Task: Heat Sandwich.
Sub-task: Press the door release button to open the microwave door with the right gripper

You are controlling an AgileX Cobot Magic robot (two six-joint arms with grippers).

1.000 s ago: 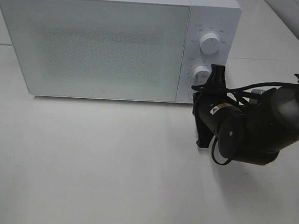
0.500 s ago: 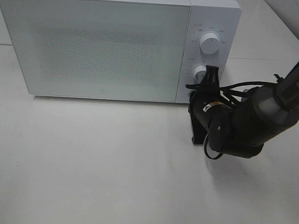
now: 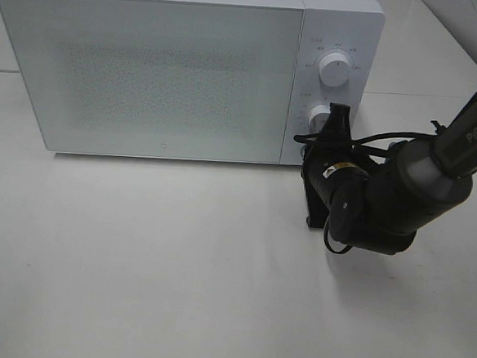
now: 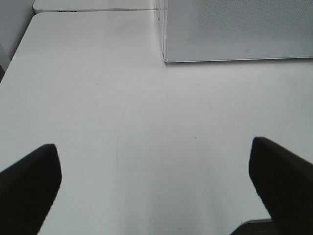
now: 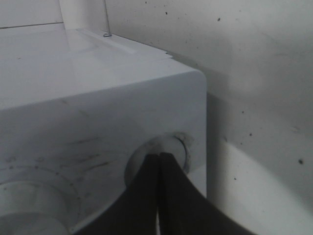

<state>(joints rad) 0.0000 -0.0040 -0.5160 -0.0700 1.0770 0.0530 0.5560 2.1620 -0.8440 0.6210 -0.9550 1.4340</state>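
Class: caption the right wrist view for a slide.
Closed right gripper at a round button on the white microwave.

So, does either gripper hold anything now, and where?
Nothing is held. The right gripper, shut, is at the microwave's round button; the left gripper is open.

My high camera looks steeply down, with the microwave point(image 3: 164, 75) across the frame's top. The left wrist camera looks low over the table point(image 4: 146, 122), microwave upper right. The right wrist camera nearly touches its control panel point(image 5: 98, 137).
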